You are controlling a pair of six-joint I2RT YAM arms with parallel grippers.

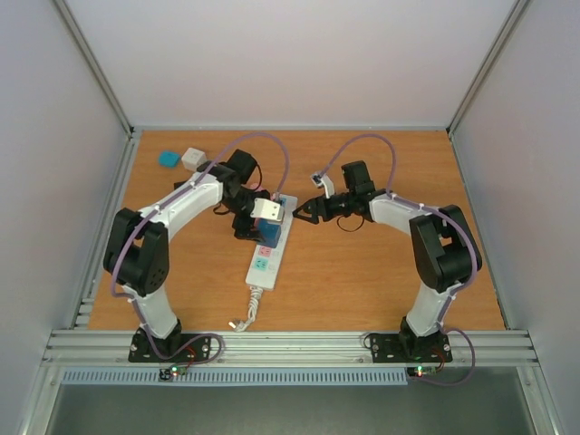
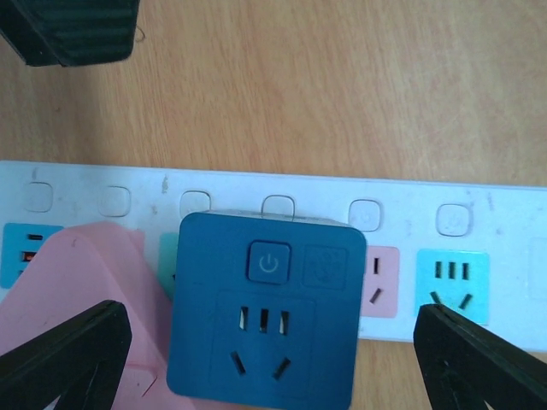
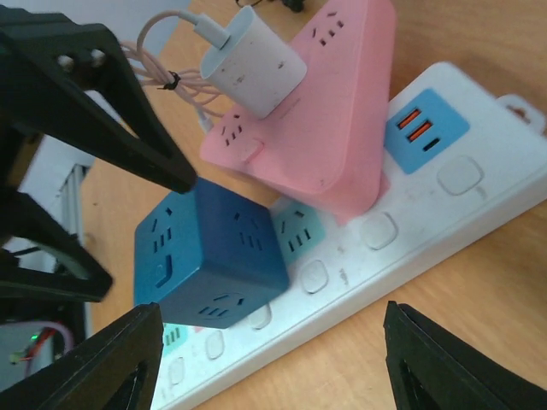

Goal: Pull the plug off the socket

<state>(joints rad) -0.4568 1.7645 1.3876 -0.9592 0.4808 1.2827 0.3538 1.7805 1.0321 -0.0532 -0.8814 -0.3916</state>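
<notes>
Though half-hidden overhead, the blue plug [image 2: 261, 312] shows in our wrist views. Left gripper [image 2: 273, 314] gapes; right gripper [image 3: 273, 312] gapes, plug left of centre in its view.

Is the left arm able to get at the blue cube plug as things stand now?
Probably yes. The left gripper is open above the blue cube plug, one finger on each side, nothing between. The pink adapter close beside it may crowd one finger.
</notes>
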